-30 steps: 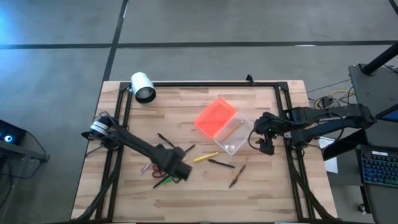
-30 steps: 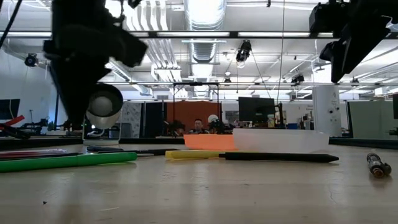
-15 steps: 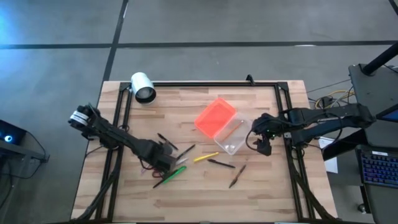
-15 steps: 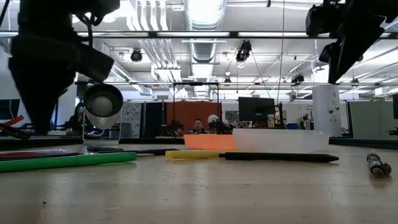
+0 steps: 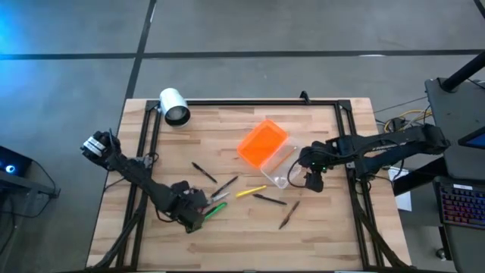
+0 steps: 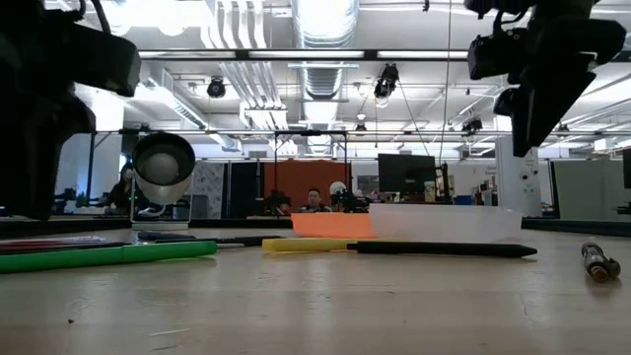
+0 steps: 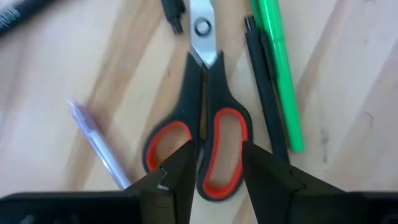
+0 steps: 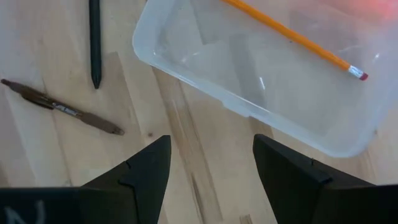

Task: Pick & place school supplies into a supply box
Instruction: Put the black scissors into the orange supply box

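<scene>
**Scissors lie straight ahead of the left jaws**

Scissors [image 7: 205, 134] with red handles rest flat on the tabletop [image 5: 318, 235], at its left front part. Their long axis points away from the left gripper [image 7: 214, 168], handles nearest, one loop between the released fingers. A green marker [image 7: 278, 68] lies just beside. The right gripper [image 8: 211, 162], also released and empty, hovers next to the supply box [image 8: 261, 74], where an orange pencil [image 8: 292, 38] lies. Since half a second ago, the left arm moved toward the front-left, and the right one shifted slightly left.
</scene>
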Motion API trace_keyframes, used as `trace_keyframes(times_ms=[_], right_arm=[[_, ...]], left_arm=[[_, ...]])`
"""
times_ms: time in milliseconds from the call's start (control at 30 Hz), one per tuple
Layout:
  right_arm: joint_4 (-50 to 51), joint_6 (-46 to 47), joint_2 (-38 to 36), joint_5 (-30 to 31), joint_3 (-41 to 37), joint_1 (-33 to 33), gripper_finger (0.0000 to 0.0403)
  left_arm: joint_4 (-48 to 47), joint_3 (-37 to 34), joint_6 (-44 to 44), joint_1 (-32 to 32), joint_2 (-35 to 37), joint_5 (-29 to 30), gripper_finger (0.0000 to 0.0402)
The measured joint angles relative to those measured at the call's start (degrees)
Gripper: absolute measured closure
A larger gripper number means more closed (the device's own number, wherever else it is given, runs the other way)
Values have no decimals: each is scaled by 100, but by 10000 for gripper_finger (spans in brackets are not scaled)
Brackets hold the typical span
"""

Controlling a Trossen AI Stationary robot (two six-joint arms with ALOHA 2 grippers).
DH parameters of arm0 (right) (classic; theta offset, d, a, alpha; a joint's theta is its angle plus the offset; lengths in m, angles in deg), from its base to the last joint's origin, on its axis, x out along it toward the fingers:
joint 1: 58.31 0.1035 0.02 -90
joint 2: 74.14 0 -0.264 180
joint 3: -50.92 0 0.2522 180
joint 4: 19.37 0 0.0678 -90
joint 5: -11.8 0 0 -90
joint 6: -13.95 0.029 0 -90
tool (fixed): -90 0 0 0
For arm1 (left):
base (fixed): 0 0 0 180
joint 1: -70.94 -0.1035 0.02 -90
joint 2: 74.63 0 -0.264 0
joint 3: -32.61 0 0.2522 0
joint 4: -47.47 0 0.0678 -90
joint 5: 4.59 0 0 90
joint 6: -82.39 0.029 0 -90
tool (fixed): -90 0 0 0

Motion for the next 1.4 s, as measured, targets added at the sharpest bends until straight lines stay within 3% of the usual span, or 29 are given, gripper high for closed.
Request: trace_keyframes(times_ms=[267, 667, 1000, 1400], right_arm=[[-119, -2, 428, 13, 0, 50, 181], [-683, 28, 297, 411, 0, 289, 181], [-781, 50, 299, 492, 0, 289, 181], [-777, 201, 299, 585, 0, 287, 181]], left_arm=[[-3, -155, 98, 104, -4, 72, 289], [195, -498, 267, 150, -9, -99, 289], [1288, -933, 424, 150, -69, -74, 289], [1017, -874, 5, 146, -673, 183, 296]])
